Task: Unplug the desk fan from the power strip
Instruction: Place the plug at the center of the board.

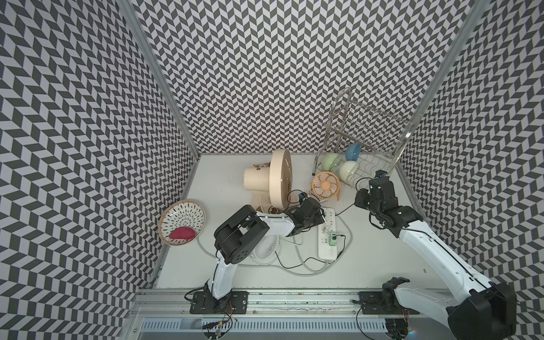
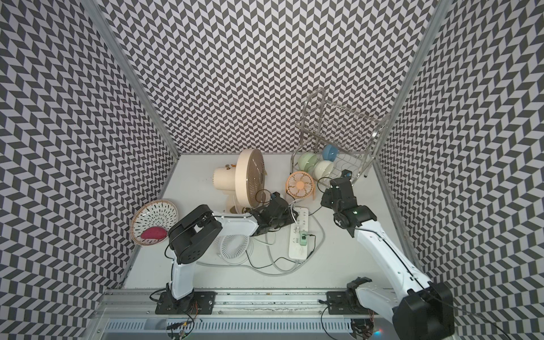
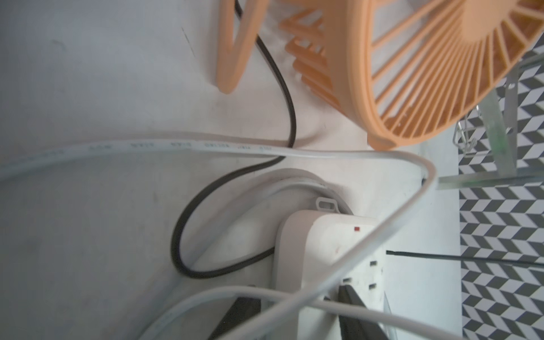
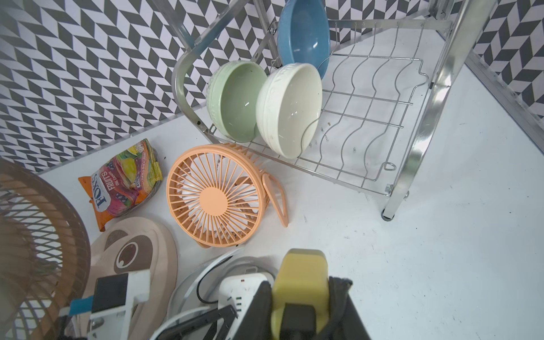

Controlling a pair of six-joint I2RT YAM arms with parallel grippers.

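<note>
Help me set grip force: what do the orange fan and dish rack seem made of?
The small round orange fan looks moulded matte plastic: uniform colour, thin grille ribs. The silver wire dish rack looks polished metal, likely steel: bright reflections.

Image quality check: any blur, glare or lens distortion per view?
In both top views: sharp, even light; the wide lens splays the chevron walls outward. Left wrist view: soft overall, the orange fan and nearest white cable out of focus. Right wrist view: the cream bowl crisp with small glints; the big fan grille at the edge blurred.
</note>
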